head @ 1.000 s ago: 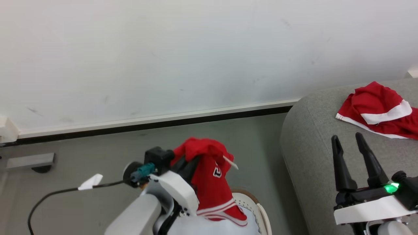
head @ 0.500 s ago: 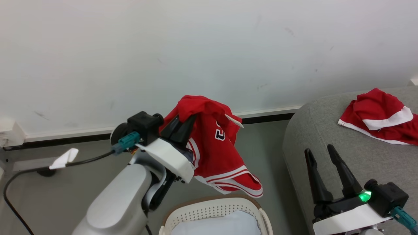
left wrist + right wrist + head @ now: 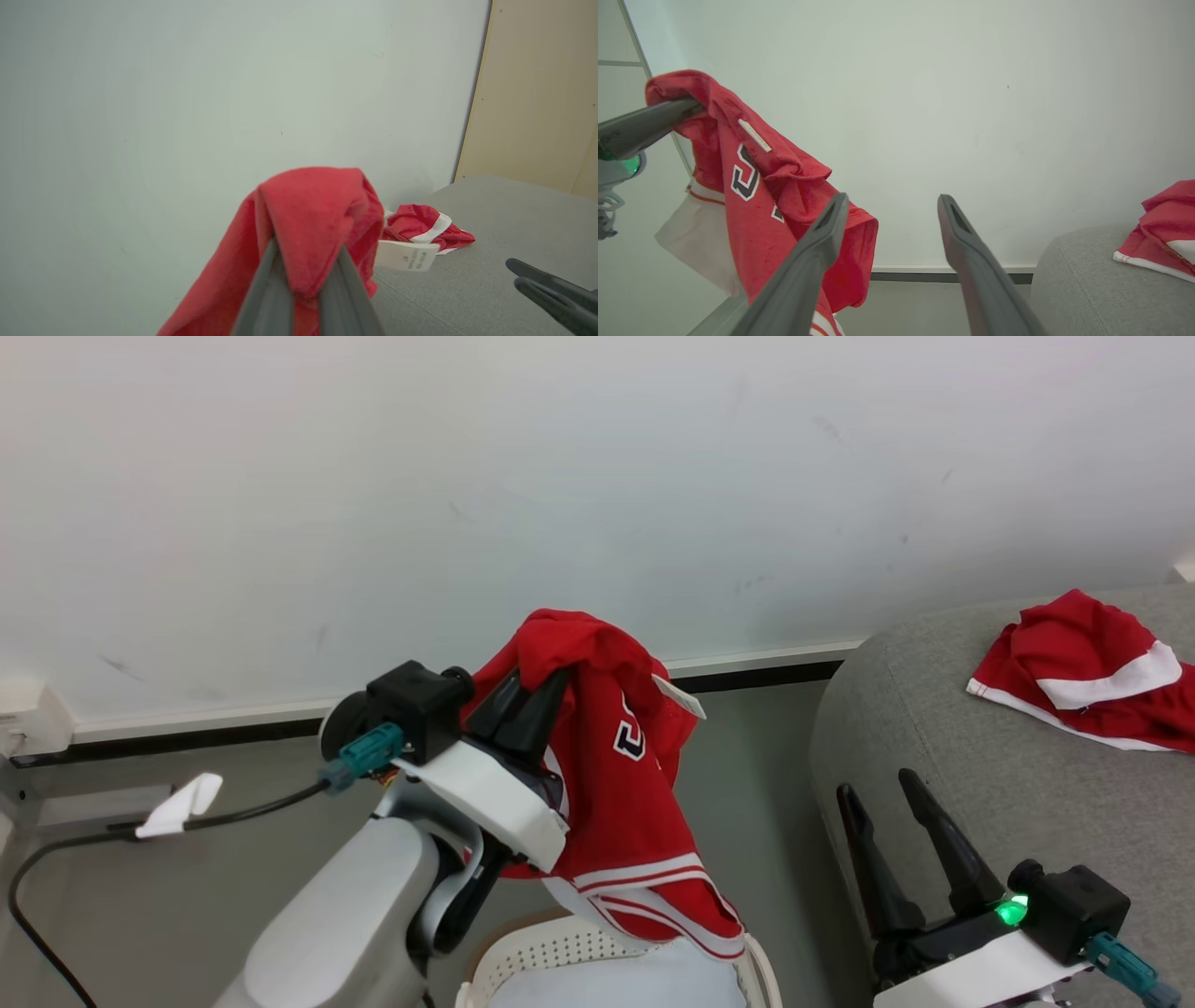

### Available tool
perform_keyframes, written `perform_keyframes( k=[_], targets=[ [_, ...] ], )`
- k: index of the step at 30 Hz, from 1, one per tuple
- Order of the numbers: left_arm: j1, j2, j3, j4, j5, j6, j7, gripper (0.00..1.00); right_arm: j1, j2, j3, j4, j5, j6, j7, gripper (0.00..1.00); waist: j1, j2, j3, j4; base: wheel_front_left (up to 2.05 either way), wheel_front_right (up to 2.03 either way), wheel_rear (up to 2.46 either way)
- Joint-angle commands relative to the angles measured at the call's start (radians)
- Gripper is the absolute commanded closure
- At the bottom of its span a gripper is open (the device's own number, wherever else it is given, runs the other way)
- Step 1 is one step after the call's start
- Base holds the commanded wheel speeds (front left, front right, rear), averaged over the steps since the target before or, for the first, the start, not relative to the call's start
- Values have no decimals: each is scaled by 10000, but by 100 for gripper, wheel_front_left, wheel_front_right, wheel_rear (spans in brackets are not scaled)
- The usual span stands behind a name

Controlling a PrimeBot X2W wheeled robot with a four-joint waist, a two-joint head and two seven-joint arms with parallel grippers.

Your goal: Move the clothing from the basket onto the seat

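Clothing nearest the robot, a red jersey with white trim, hangs from the left gripper, whose fingers are closed on a fold at its top. A second ago the jersey was only coming up out of the basket, and the camera has tilted since. Half a second ago the striped hem swung out clear of the rim. Now it hangs straighter and lower, with the hem over the basket's right side. I cannot tell whether it touches. I judge the lift done, leaving the carry right to the seat.

The right gripper, fingers spread and holding nothing, has drifted slightly left and nearer, by the seat's near left edge. Farther right on the seat lies a second red garment, already delivered.

The head view gives the basket with a pale pad left inside. The left wrist view settles the pinch that the head view leaves vague: both fingers press a red fold between them, and a printed label dangles beside it. The right wrist view shows the dark number face on, and the wide gap between its own fingers.
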State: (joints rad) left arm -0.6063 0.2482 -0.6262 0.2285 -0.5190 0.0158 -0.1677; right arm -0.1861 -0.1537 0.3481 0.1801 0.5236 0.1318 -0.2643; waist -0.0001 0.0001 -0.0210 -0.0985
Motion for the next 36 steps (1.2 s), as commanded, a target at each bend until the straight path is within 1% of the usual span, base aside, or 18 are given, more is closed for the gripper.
perform_keyframes(
  k=[1, 2, 4, 8, 13, 16, 18, 25, 29, 36],
  targets=[
    [115, 42, -7, -90, -36, 42, 1, 100, -157, -47, 166, 81, 254, -23, 1, 0, 1, -1, 13, 28, 0, 0, 0],
    [115, 42, -7, -90, -36, 42, 1, 100, -157, -47, 166, 81, 254, -23, 1, 0, 1, -1, 13, 28, 0, 0, 0],
    [143, 27, -51, -148, -48, 26, -10, 100, -259, -170, 501, 260, 484, -23, 1, 0, 1, -1, 17, 51, 0, 0, 0],
    [173, -40, -177, -243, -52, -27, -2, 100, -755, -503, 1714, 677, 942, -23, 1, 0, 1, -1, 31, 93, 0, 0, 0],
    [256, -169, -395, -300, -49, -53, 33, 100, -1589, -887, 3503, 1213, 1502, -23, 3, 0, 1, -1, 2, 220, 0, 0, 0],
    [285, -239, -553, -329, -25, -111, 62, 100, -2151, -987, 4382, 1576, 1816, -23, 3, 0, 1, -1, -19, 356, 0, 0, 0],
    [318, -294, -666, -350, 2, -135, 72, 100, -2494, -1008, 4773, 1845, 1978, -23, 3, 0, 1, -1, -35, 470, 0, 0, 0],
    [413, -543, -1128, -490, 74, -258, 155, 100, -3381, -877, 5684, 2778, 2513, -23, 3, 0, 1, -1, -113, 951, 0, 0, 0],
    [488, -704, -1485, -578, 113, -423, 226, 100, -3602, -818, 6181, 3311, 2780, -23, 4, 0, 1, -1, -170, 1286, 0, 0, 0],
    [583, -888, -1906, -754, 186, -510, 347, 100, -3715, -605, 6767, 4158, 3280, -23, 3, 0, 1, -1, -210, 1717, 0, 0, 0]
  ],
)
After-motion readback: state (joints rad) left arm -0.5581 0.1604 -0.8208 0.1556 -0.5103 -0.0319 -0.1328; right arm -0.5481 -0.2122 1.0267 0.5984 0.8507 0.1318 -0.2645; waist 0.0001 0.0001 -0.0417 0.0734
